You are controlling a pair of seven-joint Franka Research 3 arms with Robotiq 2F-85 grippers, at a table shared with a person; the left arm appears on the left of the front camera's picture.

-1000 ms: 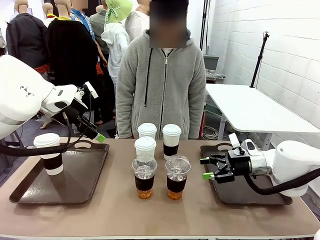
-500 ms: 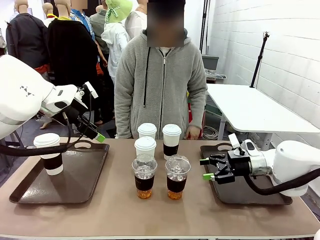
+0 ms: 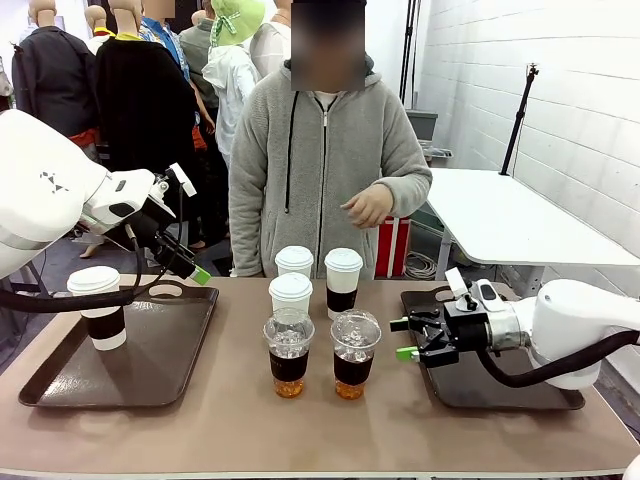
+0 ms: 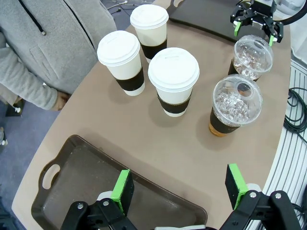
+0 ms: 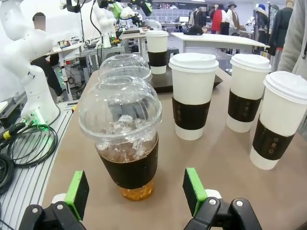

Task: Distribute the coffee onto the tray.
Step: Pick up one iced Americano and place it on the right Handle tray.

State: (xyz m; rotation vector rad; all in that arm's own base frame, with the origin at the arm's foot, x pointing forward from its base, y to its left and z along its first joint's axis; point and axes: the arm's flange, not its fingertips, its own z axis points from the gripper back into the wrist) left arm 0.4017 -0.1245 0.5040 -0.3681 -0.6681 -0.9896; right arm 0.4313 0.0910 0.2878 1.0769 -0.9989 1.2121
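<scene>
The coffee stands mid-table: three white lidded cups point(image 3: 294, 262) point(image 3: 343, 280) point(image 3: 290, 292) and two clear iced cups point(image 3: 288, 352) point(image 3: 354, 352) in front of them. A further white cup point(image 3: 100, 305) stands on the left tray point(image 3: 150, 375). My right gripper point(image 3: 405, 338) is open and level with the right iced cup, just to its right. In the right wrist view that iced cup point(image 5: 123, 139) sits straight ahead of the spread fingers of the right gripper point(image 5: 135, 189), untouched. My left gripper point(image 3: 190, 262) hovers open above the left tray's far edge; its own view looks down past the left gripper point(image 4: 179, 188) on the cups point(image 4: 173, 79).
A second dark tray point(image 3: 500, 385) lies at the right under my right arm. A person in a grey hoodie stands at the far side with one hand point(image 3: 368, 205) raised above the cups. A white side table point(image 3: 500, 215) stands at the back right.
My right gripper has moved left, closer to the right iced cup, still open. The person has lifted a hand from the table edge to chest height. The left arm has not moved.
</scene>
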